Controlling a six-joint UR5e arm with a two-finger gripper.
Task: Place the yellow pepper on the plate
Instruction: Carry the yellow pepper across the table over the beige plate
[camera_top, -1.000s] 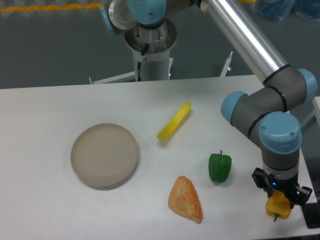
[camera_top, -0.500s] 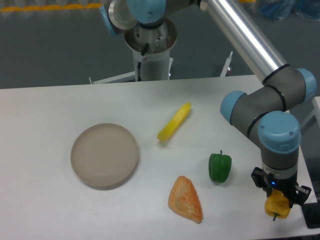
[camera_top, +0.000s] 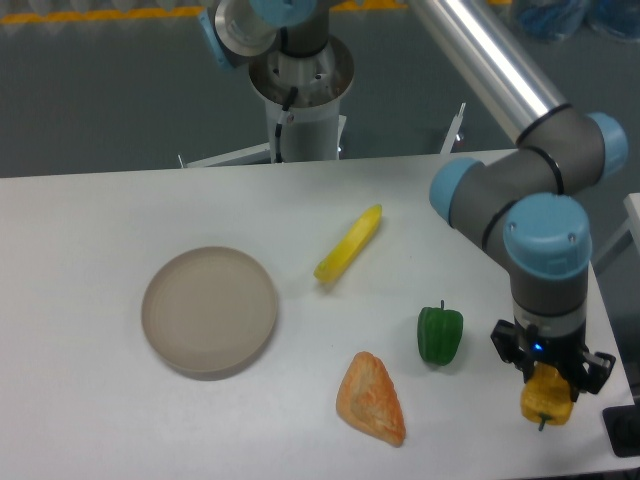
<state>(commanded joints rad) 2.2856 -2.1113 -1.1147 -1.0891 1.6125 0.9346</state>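
While the arm reached down at the table's (camera_top: 120, 420) near right corner, the gripper (camera_top: 546, 393) was pinching the yellow pepper (camera_top: 545, 400), stem pointing down, fingers (camera_top: 504, 342) clamped on either side. The pepper was held clear of the table. A green pepper (camera_top: 440, 334) stood near the gripper, to the left in the view. An orange wedge (camera_top: 372, 398) lay further left, a long yellow piece (camera_top: 348, 244) beyond it. The plate (camera_top: 209, 310) sat well apart, far left.
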